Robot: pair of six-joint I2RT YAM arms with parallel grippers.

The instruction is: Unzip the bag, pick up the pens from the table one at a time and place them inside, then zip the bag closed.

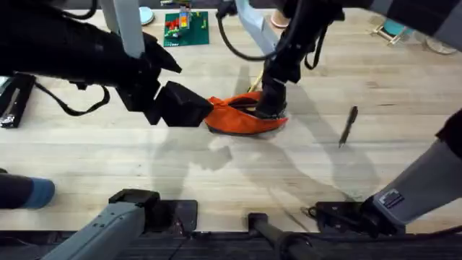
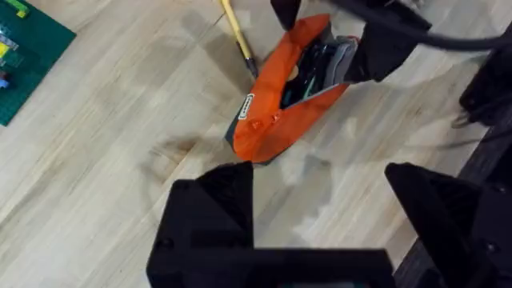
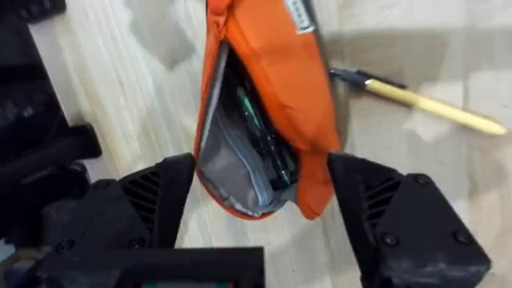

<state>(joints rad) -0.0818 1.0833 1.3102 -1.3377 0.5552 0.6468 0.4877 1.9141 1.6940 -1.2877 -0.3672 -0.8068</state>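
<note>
The orange bag (image 1: 242,119) lies mid-table, unzipped, its mouth gaping onto grey lining and dark things inside (image 3: 256,144). My right gripper (image 1: 271,108) hovers over the bag's right end and is open, its fingers (image 3: 376,200) straddling the open mouth without closing on it. My left gripper (image 1: 196,110) sits just off the bag's left end, open with nothing between its fingers (image 2: 212,208). A yellow-tan pen (image 3: 424,102) with a dark tip lies on the table (image 1: 216,188) just behind the bag (image 2: 288,88). A black pen (image 1: 349,125) lies apart to the right.
A green baseplate (image 1: 185,29) with small bricks sits at the back. A black object (image 1: 14,101) lies at the left edge and something blue (image 1: 36,191) at the lower left. Small items (image 1: 393,30) stand at the far right corner.
</note>
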